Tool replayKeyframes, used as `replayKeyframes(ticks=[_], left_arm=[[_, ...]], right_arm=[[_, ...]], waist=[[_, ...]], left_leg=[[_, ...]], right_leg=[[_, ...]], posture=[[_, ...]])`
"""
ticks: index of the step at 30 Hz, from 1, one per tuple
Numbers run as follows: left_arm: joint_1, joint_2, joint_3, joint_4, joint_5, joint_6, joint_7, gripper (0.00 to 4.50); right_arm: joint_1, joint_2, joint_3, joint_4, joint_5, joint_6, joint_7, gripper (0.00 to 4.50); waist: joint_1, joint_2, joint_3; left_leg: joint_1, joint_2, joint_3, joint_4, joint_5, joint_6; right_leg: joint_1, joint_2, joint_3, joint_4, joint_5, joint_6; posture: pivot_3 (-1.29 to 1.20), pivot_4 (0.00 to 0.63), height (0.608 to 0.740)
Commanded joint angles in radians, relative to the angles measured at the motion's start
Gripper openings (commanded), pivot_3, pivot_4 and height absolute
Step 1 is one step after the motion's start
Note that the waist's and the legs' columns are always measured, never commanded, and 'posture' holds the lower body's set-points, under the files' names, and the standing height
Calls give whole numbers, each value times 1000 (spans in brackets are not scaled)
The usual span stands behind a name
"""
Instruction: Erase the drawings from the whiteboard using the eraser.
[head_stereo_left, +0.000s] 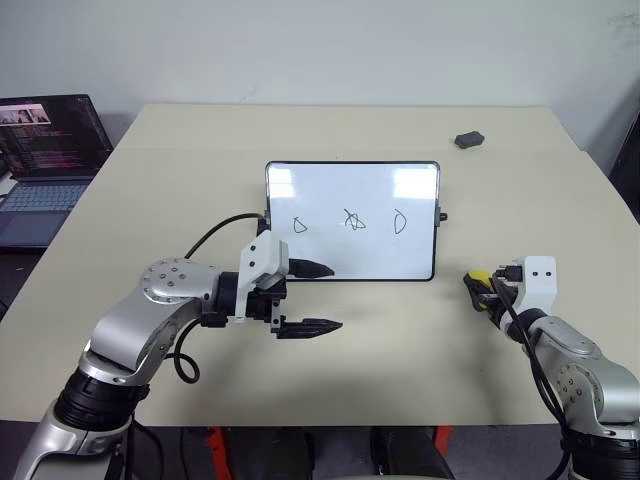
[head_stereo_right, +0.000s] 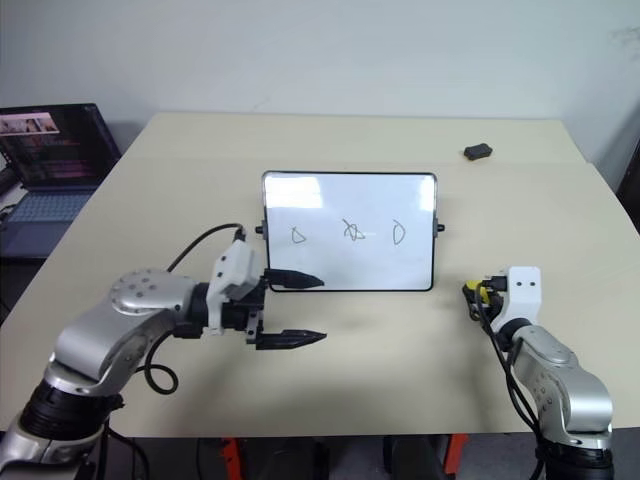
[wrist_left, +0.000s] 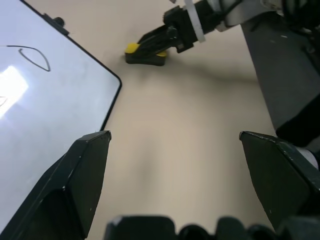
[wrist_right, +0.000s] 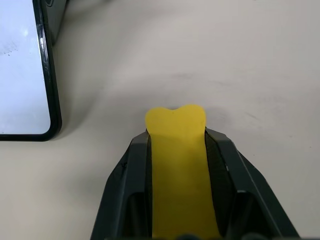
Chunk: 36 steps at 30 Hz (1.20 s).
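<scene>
Whiteboard (head_stereo_left: 352, 222) propped upright near mid-table (head_stereo_left: 330, 370), three drawings (head_stereo_left: 351, 221) in a row on its face, unerased. Right gripper (head_stereo_left: 478, 286) low at the table, just off the board's lower right corner, fingers clamped on the eraser (wrist_right: 179, 165); yellow top pinched between both fingers (wrist_right: 227, 170), its end protruding past the tips. Left gripper (head_stereo_left: 318, 297) hovering before the board's lower left, pointing right, fingers spread wide, grasping nothing. Dark lump (head_stereo_left: 469, 139) far right. Laptop (head_stereo_left: 45, 165) off the table's left edge.
</scene>
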<state>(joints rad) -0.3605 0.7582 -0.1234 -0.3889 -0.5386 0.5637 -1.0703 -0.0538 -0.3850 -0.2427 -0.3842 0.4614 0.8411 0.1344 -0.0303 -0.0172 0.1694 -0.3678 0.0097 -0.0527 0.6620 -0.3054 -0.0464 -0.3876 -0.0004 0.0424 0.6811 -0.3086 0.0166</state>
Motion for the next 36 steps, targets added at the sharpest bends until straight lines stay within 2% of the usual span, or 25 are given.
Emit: replayKeyframes(ticks=[1, 13, 18, 21, 24, 28, 36], left_arm=[[-12, -9, 45, -42, -3, 15, 60, 4500], [32, -15, 71, -111, 32, 66, 224, 4500], [10, -28, 75, -120, 52, 94, 297, 4500], [8, -23, 84, -114, 46, 102, 304, 4500], [16, -18, 92, -109, 48, 104, 307, 4500], [12, -15, 97, -96, 57, 102, 312, 4500], [-4, -8, 88, -93, 61, 109, 306, 4500]], right_arm=[[6, -11, -24, -35, 5, -19, 27, 1105], [88, -108, 9, -137, 65, -80, 278, 1105], [37, -141, 13, -160, 92, -141, 367, 1105], [-69, -119, 45, -154, 83, -194, 371, 1105], [-194, -58, 95, -80, 14, -284, 327, 1104], [-318, -5, 167, 109, -158, -462, 264, 1103], [-404, 51, 214, 380, -291, -712, 248, 1102]], waist=[[0, 0, 0], [0, 0, 0], [0, 0, 0], [-3, 0, 0], [-5, 0, 0], [0, 0, 0], [1, -1, 0]], left_leg=[[0, 0, 0, 0, 0, 0], [0, 0, -1, 0, 0, 0], [1, 0, 0, 1, 0, 0], [1, 0, 0, 1, 0, 0], [2, 0, 0, 1, 0, 0], [1, 0, 0, 1, 0, 0], [-1, -1, 0, 1, 0, -1]], right_leg=[[0, 0, 0, 0, 0, 0], [0, 0, 0, 0, 0, 0], [1, 0, 0, 1, 0, 0], [1, 0, 0, 1, 0, 0], [1, 0, 0, 1, 0, 0], [1, 0, -1, 1, 0, 0], [-1, -2, -1, 0, 0, 0]], posture=[[0, 150, 740], [0, 150, 740], [0, 150, 740], [0, 150, 740], [0, 150, 740], [0, 150, 740], [0, 150, 740]])
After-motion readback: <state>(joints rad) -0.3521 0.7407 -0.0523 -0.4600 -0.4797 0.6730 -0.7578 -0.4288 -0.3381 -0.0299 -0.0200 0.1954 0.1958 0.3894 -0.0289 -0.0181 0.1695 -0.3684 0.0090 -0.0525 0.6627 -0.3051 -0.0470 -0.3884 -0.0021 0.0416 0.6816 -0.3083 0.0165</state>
